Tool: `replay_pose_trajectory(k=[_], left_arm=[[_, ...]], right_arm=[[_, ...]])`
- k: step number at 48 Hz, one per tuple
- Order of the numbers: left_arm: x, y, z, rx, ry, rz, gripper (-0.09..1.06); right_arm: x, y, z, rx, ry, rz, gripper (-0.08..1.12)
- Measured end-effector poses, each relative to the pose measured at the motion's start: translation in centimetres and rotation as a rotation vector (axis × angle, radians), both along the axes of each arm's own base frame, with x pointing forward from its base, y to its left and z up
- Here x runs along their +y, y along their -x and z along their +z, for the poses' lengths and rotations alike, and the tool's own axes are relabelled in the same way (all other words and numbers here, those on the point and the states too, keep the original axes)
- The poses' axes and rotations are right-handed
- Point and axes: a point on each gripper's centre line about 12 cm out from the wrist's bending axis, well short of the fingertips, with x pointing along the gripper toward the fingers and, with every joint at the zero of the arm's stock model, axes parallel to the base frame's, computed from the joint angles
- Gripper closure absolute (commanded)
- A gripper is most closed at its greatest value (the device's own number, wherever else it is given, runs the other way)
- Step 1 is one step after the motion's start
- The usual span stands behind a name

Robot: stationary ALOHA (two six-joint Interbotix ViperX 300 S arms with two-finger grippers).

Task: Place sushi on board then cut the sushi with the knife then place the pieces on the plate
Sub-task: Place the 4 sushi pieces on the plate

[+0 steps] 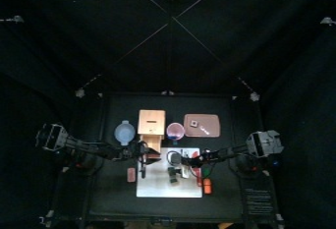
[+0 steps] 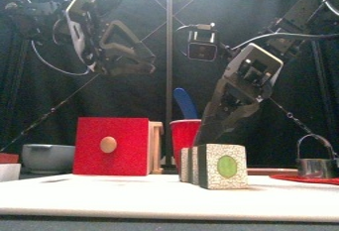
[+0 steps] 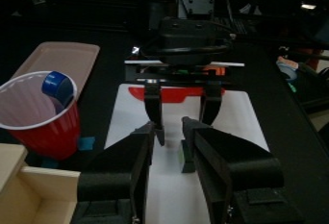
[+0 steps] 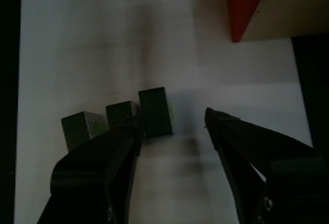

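Three dark green sushi blocks (image 4: 122, 122) stand side by side on the white board (image 4: 154, 64); the front view shows their speckled cut face with a green centre (image 2: 216, 166). My right gripper (image 4: 174, 136) hangs open just above and beside them, touching nothing, and is also seen in the front view (image 2: 223, 121). My left gripper (image 3: 171, 134) is open and empty, held higher over the board's left part (image 1: 148, 155). The red cup (image 3: 45, 112) holds a blue knife (image 2: 185, 101). A red bar, likely the red knife (image 3: 193, 68), lies at the board's right edge. The pink tray (image 1: 201, 125) sits behind.
A wooden box with a red drawer front (image 2: 111, 147) stands left of the cup. A blue-grey bowl (image 2: 47, 156) is at the far left. A metal cutter (image 2: 315, 166) stands at the right near the tray.
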Motion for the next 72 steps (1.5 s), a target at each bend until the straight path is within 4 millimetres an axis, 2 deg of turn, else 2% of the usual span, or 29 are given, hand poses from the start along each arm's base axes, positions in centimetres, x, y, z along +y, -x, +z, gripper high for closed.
replay_pose_trajectory(k=[24,40,51,60,66,72], left_arm=[[0.1,0.2,-0.3,0.009,-0.001,0.003,0.25],[0.2,0.3,-0.4,0.013,0.0,0.006,0.25],[0.2,0.3,-0.4,0.013,0.002,0.006,0.25],[0.2,0.3,-0.5,0.014,0.002,0.008,0.26],[0.2,0.4,-0.5,0.017,0.002,0.007,0.25],[0.2,0.4,-0.5,0.016,0.002,0.007,0.25]], right_arm=[[-0.1,-0.5,-1.1,0.025,-0.001,0.001,0.2],[0.1,-0.8,-1.3,0.027,-0.027,0.014,0.42],[-0.3,-0.6,-1.0,0.022,-0.012,-0.004,0.44],[-1.6,1.4,0.6,-0.004,0.03,-0.058,0.44],[-2.9,4.1,1.9,-0.023,0.06,-0.131,0.44],[-5.1,7.3,2.7,-0.03,0.069,-0.279,0.44]])
